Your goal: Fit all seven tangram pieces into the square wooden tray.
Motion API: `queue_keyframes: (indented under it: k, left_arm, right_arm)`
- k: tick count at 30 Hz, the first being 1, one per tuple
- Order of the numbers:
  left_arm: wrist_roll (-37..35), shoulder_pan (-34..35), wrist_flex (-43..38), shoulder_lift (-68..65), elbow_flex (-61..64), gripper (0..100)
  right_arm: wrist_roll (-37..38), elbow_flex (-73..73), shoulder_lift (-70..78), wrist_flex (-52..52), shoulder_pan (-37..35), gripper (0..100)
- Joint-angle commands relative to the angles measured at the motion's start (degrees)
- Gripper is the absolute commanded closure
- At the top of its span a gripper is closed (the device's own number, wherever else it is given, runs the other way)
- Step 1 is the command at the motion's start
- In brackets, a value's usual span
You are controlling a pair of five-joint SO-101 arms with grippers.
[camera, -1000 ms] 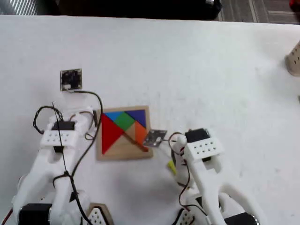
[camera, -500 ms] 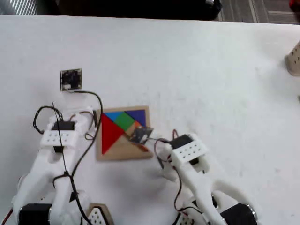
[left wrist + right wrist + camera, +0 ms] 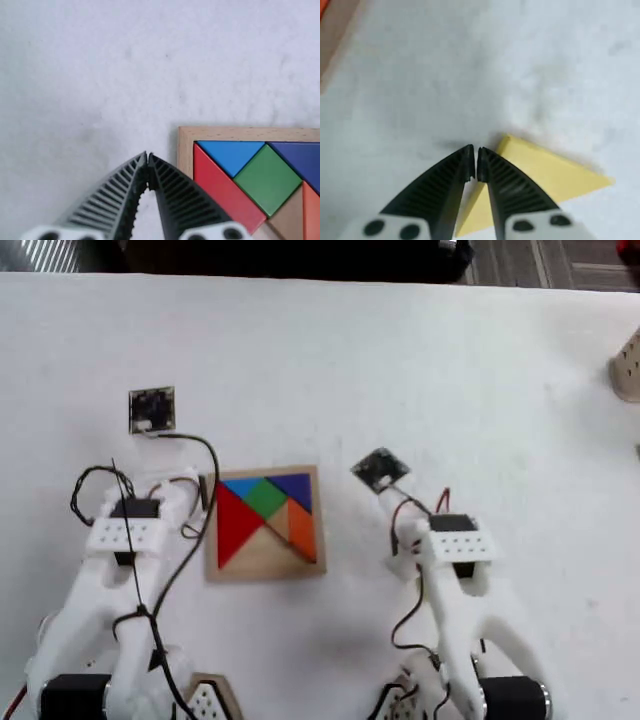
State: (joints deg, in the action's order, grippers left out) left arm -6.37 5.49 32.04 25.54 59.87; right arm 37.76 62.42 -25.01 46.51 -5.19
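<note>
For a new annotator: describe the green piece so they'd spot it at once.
Look in the wooden tray on the white table. Near its far edge, the green piece sits between a light-blue triangle and a dark-blue piece; it alone is a square.

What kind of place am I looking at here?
Likely a robotics lab or hobby workbench: a left arm and right arm with loose wiring sit at a white table beside a wooden tray of coloured tangram pieces.
</note>
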Motion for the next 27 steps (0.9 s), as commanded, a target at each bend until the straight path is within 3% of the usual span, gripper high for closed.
queue_keyframes:
  k: [1, 8, 14, 21, 27]
  left_arm:
    - [-0.35, 0.31, -1.32, 0.22, -2.02, 98]
    - [-0.35, 0.22, -1.58, 0.13, -2.02, 98]
    - [-0.35, 0.31, -1.67, 0.13, -2.02, 98]
    - [-0.35, 0.31, -1.67, 0.13, -2.02, 98]
    - [-0.35, 0.13, -1.32, 0.04, -1.93, 98]
  right_arm:
    - [-0.53, -2.29, -0.13, -3.03, 5.14, 98.1]
    - [-0.44, -2.99, -0.84, 0.4, 11.47, 98.1]
    - [-3.16, -2.81, -4.53, 8.48, 11.03, 98.1]
    - [-11.08, 1.14, -5.49, 8.4, 6.81, 98.1]
    - [-12.13, 2.11, -4.97, 7.87, 14.11, 98.1]
